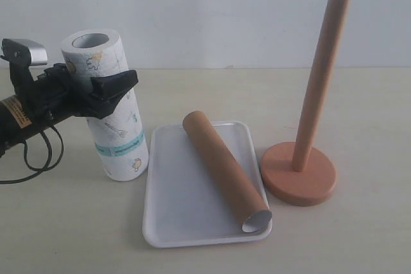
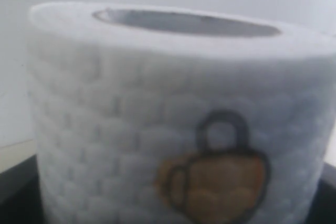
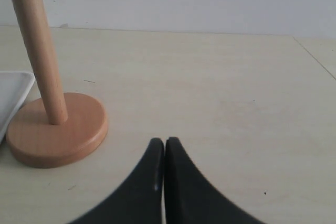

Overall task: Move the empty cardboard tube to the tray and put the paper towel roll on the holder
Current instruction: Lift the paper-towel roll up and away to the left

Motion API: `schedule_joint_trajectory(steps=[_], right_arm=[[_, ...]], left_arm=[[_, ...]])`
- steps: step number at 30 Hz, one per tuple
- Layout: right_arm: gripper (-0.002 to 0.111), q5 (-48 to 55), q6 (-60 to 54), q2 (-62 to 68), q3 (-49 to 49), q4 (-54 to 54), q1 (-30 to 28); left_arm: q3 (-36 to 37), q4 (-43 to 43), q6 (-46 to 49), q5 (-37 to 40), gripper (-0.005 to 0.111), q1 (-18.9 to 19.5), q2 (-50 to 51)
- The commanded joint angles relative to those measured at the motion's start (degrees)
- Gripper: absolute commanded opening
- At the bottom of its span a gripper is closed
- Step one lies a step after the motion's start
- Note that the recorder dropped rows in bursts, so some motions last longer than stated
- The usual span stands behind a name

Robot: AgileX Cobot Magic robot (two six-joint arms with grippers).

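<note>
gripping the thick white paper towel roll (image 1: 119, 139), which is printed with small yellow and teal pictures, the left arm's fingers (image 1: 115, 86) are clenched around its upper half, one black finger across the near side and the other behind it. the roll stands on end with a slight lean at the left of the pale tabletop (image 1: 359, 235), just beside the left rim of the flat white rectangular plastic tray (image 1: 176, 190). in the left wrist view its quilted side fills the picture, blurred, with a brown mug drawing on it.

the long plain brown cardboard tube (image 1: 221, 165) lies diagonally in the tray, with its open near end over the near right corner. the terracotta-brown wooden holder (image 1: 314, 94), a round disc base with a tall upright rod, stands just right of the tray. the right arm's fingers (image 3: 147, 182) are pressed together with tips touching, grasping nothing, well above the tabletop to the right of the holder's base and apart from it.
</note>
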Motion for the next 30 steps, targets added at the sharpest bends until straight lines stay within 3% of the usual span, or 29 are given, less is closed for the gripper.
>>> schedule_joint_trajectory(steps=[1, 6, 12, 18, 21, 24, 30], right_arm=[[0.0, -0.5, 0.1, -0.2, -0.1, -0.2, 0.1], [0.0, -0.5, 0.1, -0.2, -0.1, -0.2, 0.1], [0.0, -0.5, 0.1, -0.2, -0.1, -0.2, 0.1], [0.0, -0.5, 0.1, -0.2, -0.1, -0.2, 0.1], [0.0, -1.0, 0.1, -0.2, -0.1, 0.4, 0.1], [0.0, -0.6, 0.1, -0.2, -0.1, 0.4, 0.1], [0.0, -0.6, 0.1, -0.2, -0.1, 0.4, 0.1]], left_arm=[[-0.1, 2.1, -0.4, -1.3, 0.004, -0.2, -4.3], [-0.1, 4.1, -0.8, -0.1, 0.004, -0.2, -12.8], [-1.8, 4.2, -6.4, 11.8, 0.004, -0.2, -29.0], [-10.8, 9.5, -25.7, 31.4, 0.004, -0.2, -40.4], [-16.0, 20.5, -39.6, 32.2, 0.004, -0.6, -41.2], [-20.3, 30.5, -48.8, 31.1, 0.004, -3.0, -39.8], [-29.3, 32.9, -54.0, 37.5, 0.004, -13.5, -34.6]])
